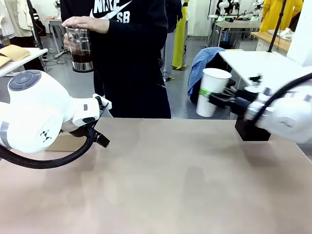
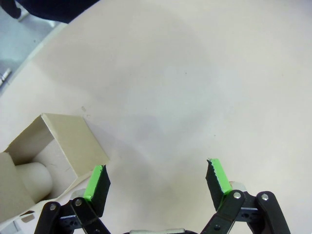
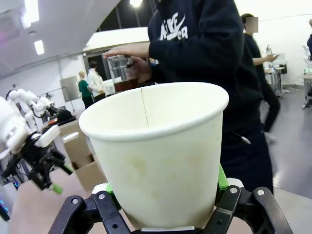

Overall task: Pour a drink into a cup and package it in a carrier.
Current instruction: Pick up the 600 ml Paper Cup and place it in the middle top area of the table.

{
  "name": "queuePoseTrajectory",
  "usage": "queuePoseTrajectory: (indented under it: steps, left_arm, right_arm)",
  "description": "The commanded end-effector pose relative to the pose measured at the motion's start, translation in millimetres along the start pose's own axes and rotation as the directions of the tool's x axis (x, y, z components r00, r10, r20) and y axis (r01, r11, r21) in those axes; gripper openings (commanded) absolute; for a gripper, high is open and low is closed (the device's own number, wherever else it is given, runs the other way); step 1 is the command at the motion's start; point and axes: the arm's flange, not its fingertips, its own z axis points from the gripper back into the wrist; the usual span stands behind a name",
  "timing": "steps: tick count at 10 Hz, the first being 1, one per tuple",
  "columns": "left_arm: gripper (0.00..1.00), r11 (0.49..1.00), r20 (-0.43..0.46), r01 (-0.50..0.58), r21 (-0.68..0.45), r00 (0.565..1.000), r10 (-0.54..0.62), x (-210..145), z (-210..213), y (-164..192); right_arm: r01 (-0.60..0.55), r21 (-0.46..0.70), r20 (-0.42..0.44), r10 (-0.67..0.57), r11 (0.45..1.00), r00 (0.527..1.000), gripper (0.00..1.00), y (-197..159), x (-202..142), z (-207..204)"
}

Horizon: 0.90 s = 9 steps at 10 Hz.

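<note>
Past the table's far right edge: white cup (image 1: 213, 90), upright, clamped in the right claw (image 1: 210, 95), its bottom in view. Farther left, dark drink (image 1: 82, 57) low in a glass jug (image 1: 80, 44), person's hand (image 1: 87, 23) on top. Cardboard carrier (image 2: 63, 141) just beside the left claw (image 2: 158, 170), spread wide over bare table (image 2: 195, 73). Black box (image 1: 252, 130) beside the right arm.
</note>
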Motion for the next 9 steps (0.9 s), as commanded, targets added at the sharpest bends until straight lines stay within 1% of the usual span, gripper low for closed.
queuePoseTrajectory:
  steps: [1, 3, 4, 5, 7, 8, 9]
  left_arm:
    - [1.0, 1.0, 0.001, 0.001, -0.001, 1.0, -0.001, 0, 0, 0]
    - [1.0, 1.0, 0.001, 0.001, -0.001, 1.0, -0.001, 0, 0, 0]
    - [1.0, 1.0, 0.001, 0.001, -0.001, 1.0, -0.001, 0, 0, 0]
    - [1.0, 1.0, 0.001, 0.001, -0.001, 1.0, -0.001, 0, 0, 0]
    - [1.0, 1.0, 0.001, 0.001, -0.001, 1.0, -0.001, 0, 0, 0]
    - [1.0, 1.0, 0.001, 0.001, -0.001, 1.0, -0.001, 0, 0, 0]
    - [1.0, 1.0, 0.001, 0.001, -0.001, 1.0, -0.001, 0, 0, 0]
  right_arm:
    - [-0.05, -0.036, -0.029, 0.049, 0.998, 0.998, 0.8, -30, -30, -55]
    - [-0.101, -0.038, -0.068, 0.099, 0.994, 0.993, 0.8, -43, -62, -82]
    - [-0.112, -0.034, -0.083, 0.109, 0.993, 0.991, 0.8, -53, -78, -85]
    - [-0.12, -0.032, -0.083, 0.117, 0.992, 0.99, 0.8, -59, -86, -85]
    - [-0.107, -0.013, -0.083, 0.106, 0.994, 0.991, 0.8, -61, -92, -82]
    - [-0.057, 0.031, -0.074, 0.059, 0.998, 0.995, 0.8, -61, -96, -82]
    - [-0.082, -0.021, -0.089, 0.08, 0.996, 0.993, 0.8, -66, -95, -76]
